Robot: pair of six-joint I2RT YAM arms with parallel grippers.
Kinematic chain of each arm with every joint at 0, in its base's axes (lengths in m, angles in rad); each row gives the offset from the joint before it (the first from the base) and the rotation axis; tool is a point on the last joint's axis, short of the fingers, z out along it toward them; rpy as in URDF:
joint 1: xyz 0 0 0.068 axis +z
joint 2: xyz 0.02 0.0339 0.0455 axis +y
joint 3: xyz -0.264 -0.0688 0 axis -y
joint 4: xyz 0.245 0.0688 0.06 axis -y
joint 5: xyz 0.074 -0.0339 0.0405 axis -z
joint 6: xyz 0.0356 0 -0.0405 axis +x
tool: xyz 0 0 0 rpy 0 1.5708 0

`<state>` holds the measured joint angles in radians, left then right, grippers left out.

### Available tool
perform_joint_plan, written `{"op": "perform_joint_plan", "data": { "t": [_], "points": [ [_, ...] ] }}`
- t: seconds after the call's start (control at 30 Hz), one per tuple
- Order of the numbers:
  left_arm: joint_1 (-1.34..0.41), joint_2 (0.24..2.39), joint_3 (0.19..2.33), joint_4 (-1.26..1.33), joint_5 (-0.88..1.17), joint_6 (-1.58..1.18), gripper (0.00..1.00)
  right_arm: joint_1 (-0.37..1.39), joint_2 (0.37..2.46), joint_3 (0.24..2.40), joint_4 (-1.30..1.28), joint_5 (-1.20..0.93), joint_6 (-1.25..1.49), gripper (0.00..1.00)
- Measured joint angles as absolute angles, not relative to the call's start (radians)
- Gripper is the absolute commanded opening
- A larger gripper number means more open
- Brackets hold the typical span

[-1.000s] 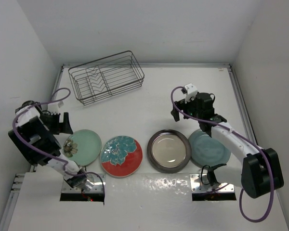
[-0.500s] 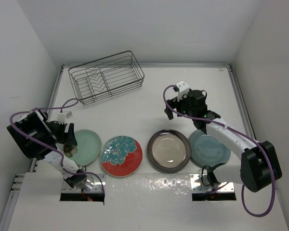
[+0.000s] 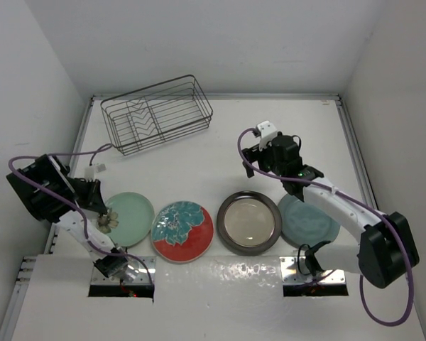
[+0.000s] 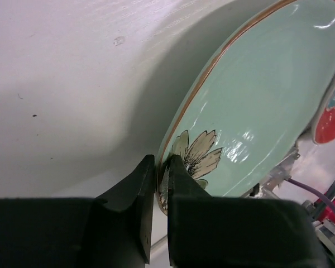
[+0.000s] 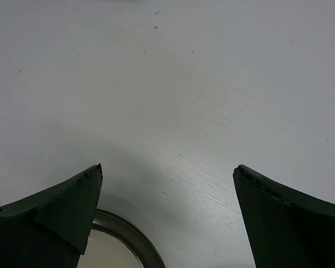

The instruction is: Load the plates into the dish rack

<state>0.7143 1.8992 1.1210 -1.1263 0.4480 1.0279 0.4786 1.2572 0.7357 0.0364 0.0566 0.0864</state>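
Mint-green plate (image 3: 131,217), face up at the near left of the table (image 3: 220,142); my left gripper (image 4: 162,167) is pinched tight on its left rim. Red floral plate (image 3: 182,231) lies just beside it, then the cream plate (image 3: 249,222) and the blue-teal plate (image 3: 309,219). Dish rack (image 3: 157,114) sits far left, long axis roughly left-right. My right gripper (image 5: 167,170) gapes wide above bare table.

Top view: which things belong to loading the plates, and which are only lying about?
Job in hand:
mint plate
red plate
cream plate
blue plate
rack
left hand, shut on the mint plate's rim
right hand, open

Lying about:
purple cables
metal base plates
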Motion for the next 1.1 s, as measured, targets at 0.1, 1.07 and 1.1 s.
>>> {"op": "perform_joint_plan", "data": {
  "t": [0.1, 1.07, 1.1],
  "points": [
    [0.712, 1.9, 1.172, -1.182, 0.458, 1.013, 0.0, 0.48, 1.241, 0.736, 0.037, 0.077, 0.086, 0.99],
    [0.542, 1.594, 1.638, -0.875, 0.228, 1.065, 0.0, 0.48, 1.213, 0.695, 0.13, 0.115, 0.02, 0.99],
    [0.53, 1.594, 1.654, -0.837, 0.202, 1.056, 0.0, 0.48, 1.215, 0.695, 0.132, 0.115, 0.02, 0.99]
  ]
}}
